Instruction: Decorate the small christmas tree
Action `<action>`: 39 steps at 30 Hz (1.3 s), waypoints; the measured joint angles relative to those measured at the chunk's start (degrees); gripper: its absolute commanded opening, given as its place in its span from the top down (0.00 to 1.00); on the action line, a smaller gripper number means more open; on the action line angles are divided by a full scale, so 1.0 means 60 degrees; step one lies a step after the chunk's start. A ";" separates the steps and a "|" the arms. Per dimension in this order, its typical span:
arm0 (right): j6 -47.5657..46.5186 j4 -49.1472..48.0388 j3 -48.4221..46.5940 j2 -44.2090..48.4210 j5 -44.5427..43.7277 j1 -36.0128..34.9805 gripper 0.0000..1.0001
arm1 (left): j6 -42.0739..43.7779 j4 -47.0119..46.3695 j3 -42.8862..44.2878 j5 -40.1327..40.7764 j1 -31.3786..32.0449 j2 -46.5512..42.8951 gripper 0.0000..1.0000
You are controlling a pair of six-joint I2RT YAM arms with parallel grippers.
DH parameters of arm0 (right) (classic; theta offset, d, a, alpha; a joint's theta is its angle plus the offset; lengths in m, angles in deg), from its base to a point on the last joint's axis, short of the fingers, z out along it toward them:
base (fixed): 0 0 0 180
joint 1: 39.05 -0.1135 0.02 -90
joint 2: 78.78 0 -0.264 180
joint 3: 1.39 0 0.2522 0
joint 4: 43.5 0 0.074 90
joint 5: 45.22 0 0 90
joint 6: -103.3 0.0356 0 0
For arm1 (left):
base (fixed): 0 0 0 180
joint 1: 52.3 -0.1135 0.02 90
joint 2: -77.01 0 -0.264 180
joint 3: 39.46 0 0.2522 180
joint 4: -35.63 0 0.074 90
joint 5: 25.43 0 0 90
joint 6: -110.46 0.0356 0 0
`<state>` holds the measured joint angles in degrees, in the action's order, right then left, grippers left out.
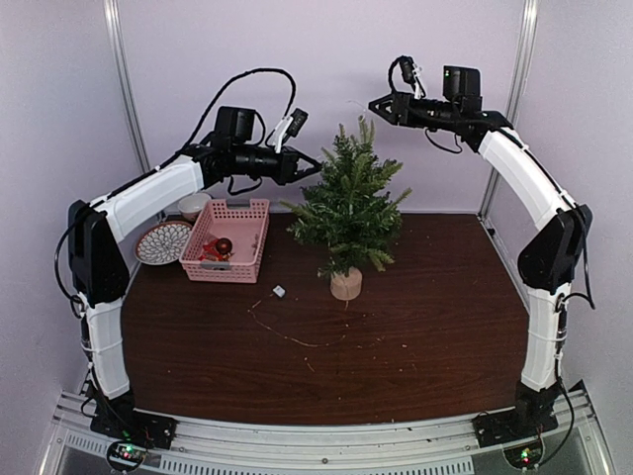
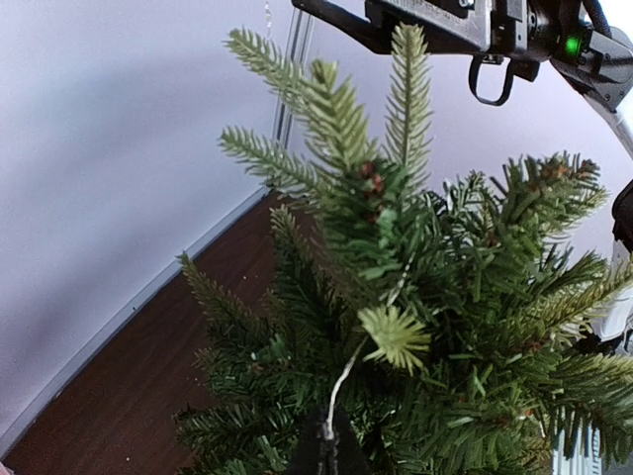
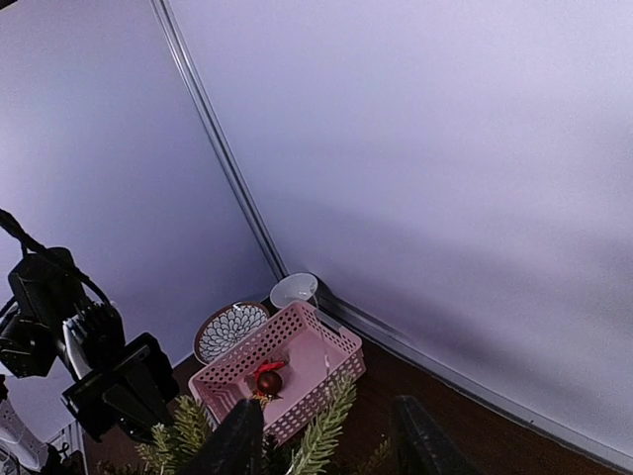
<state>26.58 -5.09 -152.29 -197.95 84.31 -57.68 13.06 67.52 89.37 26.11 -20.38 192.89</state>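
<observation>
The small christmas tree (image 1: 346,203) stands mid-table on its pale wooden stump (image 1: 346,285). My left gripper (image 1: 315,168) is at the tree's upper left side. In the left wrist view its tips (image 2: 331,457) are shut on a thin white wire (image 2: 341,386) that runs up into the branches (image 2: 415,297). My right gripper (image 1: 376,102) hovers just above the treetop. In the right wrist view it (image 3: 326,445) is open and empty, with a branch tip (image 3: 326,426) between its fingers. A dark red ornament (image 3: 269,381) lies in the pink basket (image 3: 326,341).
The pink basket (image 1: 242,210) sits left of the tree, with a patterned plate (image 1: 161,242) and a white bowl (image 1: 193,205) beside it. A thin wire (image 1: 297,336) and a small white piece (image 1: 279,291) lie on the dark table in front of the tree.
</observation>
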 measured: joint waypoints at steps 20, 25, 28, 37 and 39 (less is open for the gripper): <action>0.0036 -0.0160 -0.0248 -0.0076 0.0157 -0.0113 0.63 | 0.1333 0.1038 0.1290 -0.0022 0.0073 0.0029 1.00; 0.0073 -0.0189 -0.0423 -0.0222 0.0153 -0.0131 0.64 | 0.1840 0.1504 0.1654 -0.0073 0.0073 0.0033 1.00; 0.0073 -0.0211 -0.0492 -0.0339 0.0120 -0.0142 0.62 | 0.2058 0.1665 0.1701 -0.0131 0.0084 0.0040 1.00; 0.0033 -0.0211 -0.0561 -0.0623 -0.0153 -0.0149 0.61 | 0.2575 0.2044 0.1716 -0.0131 0.0211 0.0138 1.00; 0.0080 -0.0233 -0.0616 -0.0718 -0.0146 -0.0149 0.61 | 0.2634 0.2076 0.1719 -0.0131 0.0219 0.0157 1.00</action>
<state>27.06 -6.49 -155.98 -202.26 83.44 -58.58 28.86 79.98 99.68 25.33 -19.07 193.83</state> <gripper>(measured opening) 0.398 0.007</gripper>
